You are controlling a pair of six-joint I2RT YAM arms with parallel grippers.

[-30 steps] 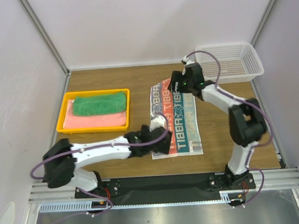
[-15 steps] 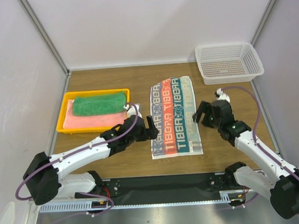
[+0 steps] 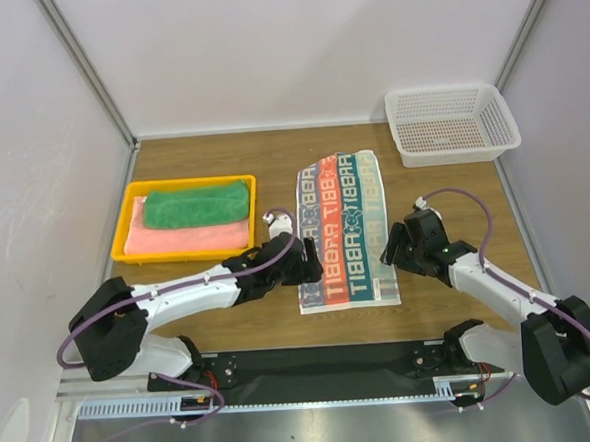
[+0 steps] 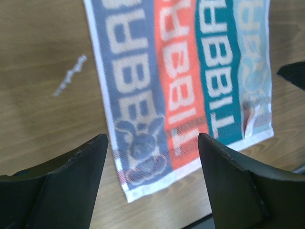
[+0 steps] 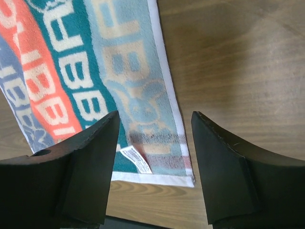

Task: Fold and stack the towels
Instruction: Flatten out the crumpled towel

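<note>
Claws both stand spread and empty: left claw [image 3: 306,262] over the near left corner of the white-and-teal patterned cloth towel with red-orange letters [image 3: 344,228], right claw [image 3: 397,243] over its near right corner. That towel lies flat on the brown wooden desk [image 3: 271,152]. Off to the left, the plain green towel [image 3: 196,204] rests on the salmon-pink towel [image 3: 186,239] inside the yellow plastic tray [image 3: 127,219].

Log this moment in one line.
left tool: open, at patterned towel near-left corner | right tool: open, at near-right corner | patterned towel: flat, unfolded | green towel: folded on pink towel in tray
</note>
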